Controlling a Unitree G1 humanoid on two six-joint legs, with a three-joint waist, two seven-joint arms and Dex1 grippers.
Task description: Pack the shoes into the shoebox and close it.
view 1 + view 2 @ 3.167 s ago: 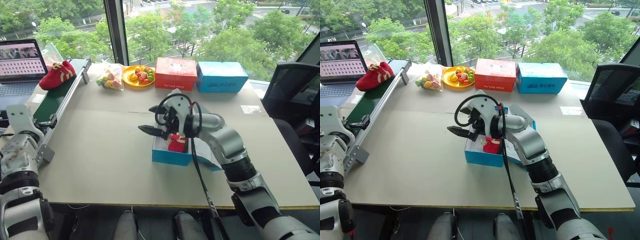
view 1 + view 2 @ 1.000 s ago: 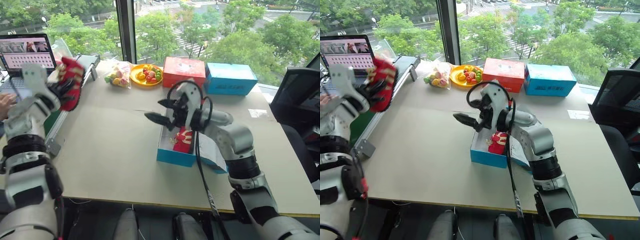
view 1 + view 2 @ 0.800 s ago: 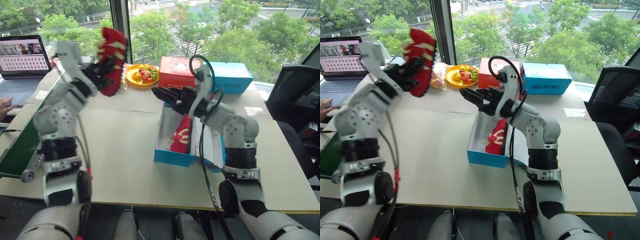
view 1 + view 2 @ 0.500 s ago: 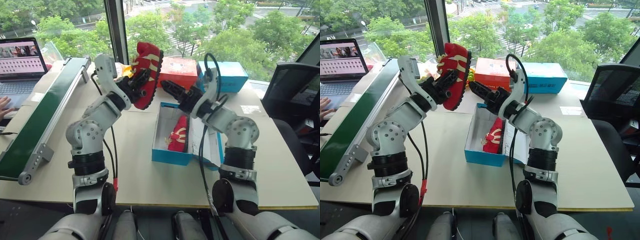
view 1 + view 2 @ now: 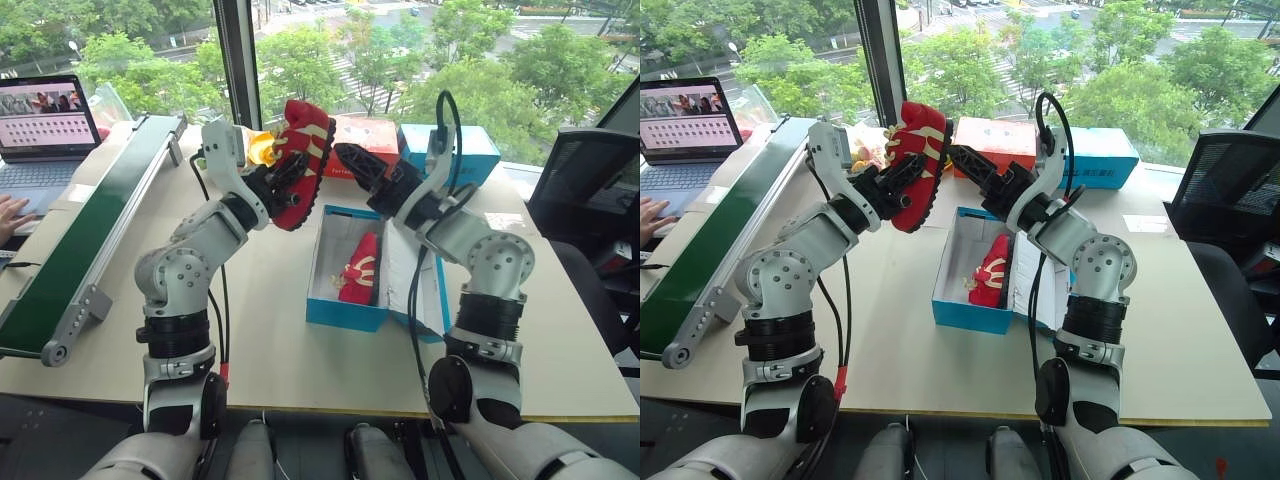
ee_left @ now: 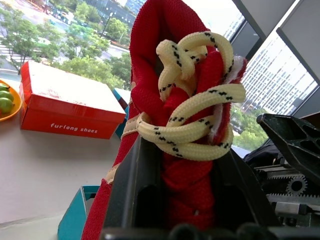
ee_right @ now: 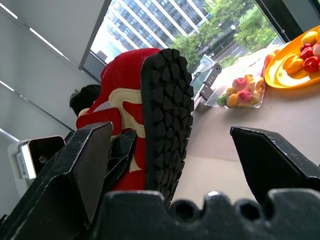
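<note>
A wide tan bench point(image 5: 250, 330) lies mostly bare around the open blue cardboard shoebox point(image 5: 345, 312), which sits mid-bench, white inside, holding one soft red fabric shoe point(image 5: 362, 270). Above the box's far edge, the left pincer point(image 5: 283, 178) is clenched on the second red shoe point(image 5: 303, 160), cream laces bunched, knobbly black sole outward. The right pincer point(image 5: 352, 160), spread wide and empty, faces that sole.

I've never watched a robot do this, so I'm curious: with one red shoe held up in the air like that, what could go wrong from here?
The left gripper pinches the raised shoe above the table, short of the shoebox; a slip drops it outside.

The open right gripper waits close by; a mistimed handover could knock it loose.

One shoe already lies in the box, so the second may land on top and block the lid.
</note>
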